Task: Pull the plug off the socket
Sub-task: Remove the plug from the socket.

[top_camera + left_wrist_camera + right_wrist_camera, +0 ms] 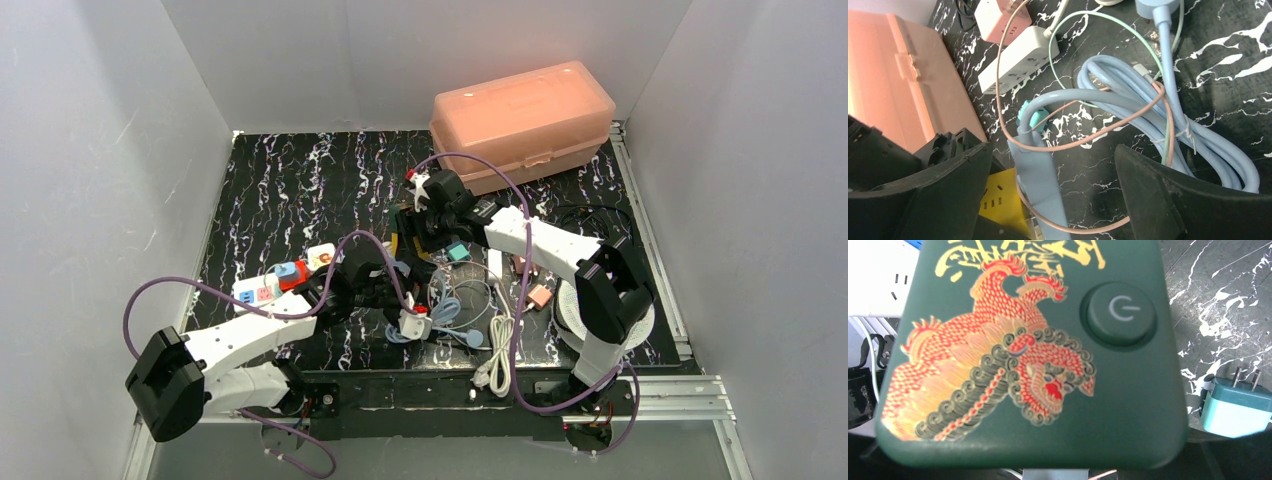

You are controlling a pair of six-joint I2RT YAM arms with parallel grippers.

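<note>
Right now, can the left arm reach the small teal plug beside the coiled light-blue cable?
Probably yes: the left gripper is open and the small teal plug lies ahead of its fingers, though a thin pink cord loops across it.

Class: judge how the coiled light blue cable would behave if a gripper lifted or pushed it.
Probably floppy, yet the light blue cable coil would likely move as one bundle, since a white tie binds its loops. The thin pink wire crossing it would probably get dragged along.
</note>
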